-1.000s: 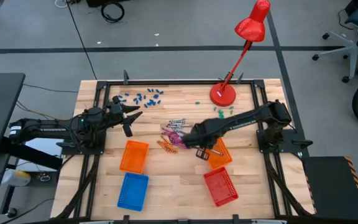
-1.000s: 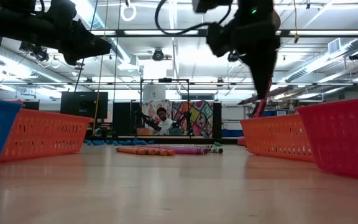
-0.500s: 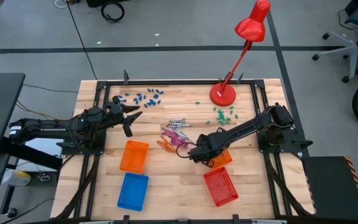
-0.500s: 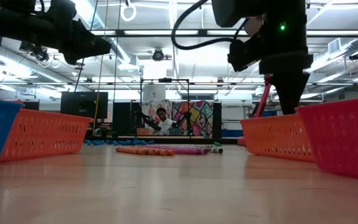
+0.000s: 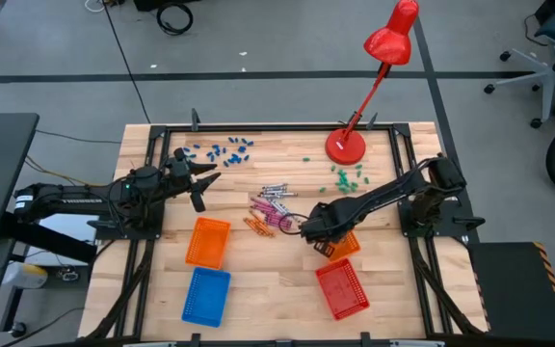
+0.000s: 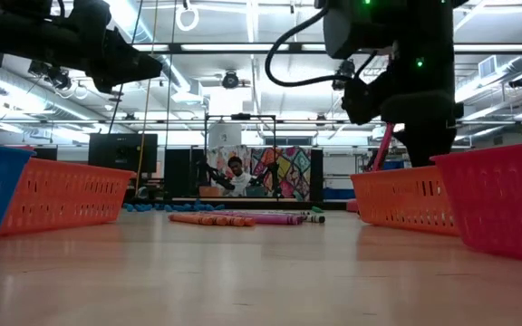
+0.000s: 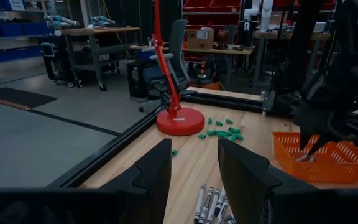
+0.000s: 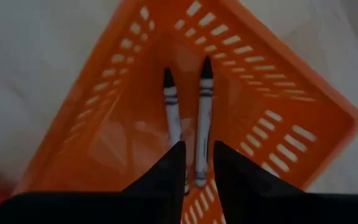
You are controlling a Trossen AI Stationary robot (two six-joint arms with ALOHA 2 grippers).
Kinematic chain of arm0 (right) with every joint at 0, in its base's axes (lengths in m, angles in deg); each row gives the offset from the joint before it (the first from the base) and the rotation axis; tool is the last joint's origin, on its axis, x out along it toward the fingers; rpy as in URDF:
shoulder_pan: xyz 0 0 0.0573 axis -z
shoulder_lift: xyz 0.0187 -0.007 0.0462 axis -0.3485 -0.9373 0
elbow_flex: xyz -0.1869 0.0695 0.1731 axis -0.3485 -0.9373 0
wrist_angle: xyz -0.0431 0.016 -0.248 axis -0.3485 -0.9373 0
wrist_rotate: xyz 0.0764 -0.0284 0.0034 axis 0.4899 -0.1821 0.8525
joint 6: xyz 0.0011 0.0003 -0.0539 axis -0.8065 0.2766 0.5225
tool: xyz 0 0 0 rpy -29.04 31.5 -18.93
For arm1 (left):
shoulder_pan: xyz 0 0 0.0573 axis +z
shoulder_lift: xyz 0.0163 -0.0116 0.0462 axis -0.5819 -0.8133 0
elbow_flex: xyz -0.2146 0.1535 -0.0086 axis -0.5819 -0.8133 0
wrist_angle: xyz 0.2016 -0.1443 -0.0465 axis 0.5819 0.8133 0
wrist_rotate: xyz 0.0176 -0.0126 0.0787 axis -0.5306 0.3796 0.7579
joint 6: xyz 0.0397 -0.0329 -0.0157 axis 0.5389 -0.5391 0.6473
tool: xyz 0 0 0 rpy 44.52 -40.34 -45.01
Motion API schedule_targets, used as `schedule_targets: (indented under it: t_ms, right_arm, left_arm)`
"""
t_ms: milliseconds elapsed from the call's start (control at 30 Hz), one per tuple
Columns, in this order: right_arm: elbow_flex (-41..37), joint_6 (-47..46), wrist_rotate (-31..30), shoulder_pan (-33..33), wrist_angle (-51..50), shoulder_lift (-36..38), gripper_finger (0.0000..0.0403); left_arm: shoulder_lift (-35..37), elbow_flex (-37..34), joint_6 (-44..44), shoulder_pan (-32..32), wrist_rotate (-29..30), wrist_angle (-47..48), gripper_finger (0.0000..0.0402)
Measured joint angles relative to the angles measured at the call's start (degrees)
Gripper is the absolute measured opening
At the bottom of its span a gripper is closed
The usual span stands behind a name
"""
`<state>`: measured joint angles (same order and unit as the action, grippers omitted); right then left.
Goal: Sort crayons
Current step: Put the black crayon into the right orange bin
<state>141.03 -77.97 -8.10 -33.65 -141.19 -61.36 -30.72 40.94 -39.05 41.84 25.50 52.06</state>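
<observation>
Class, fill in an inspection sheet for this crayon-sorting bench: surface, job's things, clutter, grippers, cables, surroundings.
Surface: wooden table, framed by black rails.
Job's things: crayons piled mid-table; two in the orange basket.
Clutter: red lamp; blue bits; green bits; spare baskets.
Grippers: left gripper open, off the pile; right gripper slightly parted above the basket.
Cables: one loops off the right arm.
Surroundings: workshop, office chairs.

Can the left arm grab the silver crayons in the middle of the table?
Probably yes. The left gripper hangs open beside the grey crayons, with only bare table between them.
</observation>
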Motion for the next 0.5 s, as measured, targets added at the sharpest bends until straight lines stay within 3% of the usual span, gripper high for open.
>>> schedule_targets:
  t_ms: [200,500]
  right_arm:
    - [7.45,1.64,0.06,0.0,-4.65,0.01,0.0087]
    - [14.41,8.03,-8.22,2.38,-2.55,0.06,0.0087]
  left_arm:
    - [0.0,0.0,-0.01,0.0,0.0,0.0,0.0142]
    - [0.0,0.0,-0.48,0.0,0.0,1.06,0.0142]
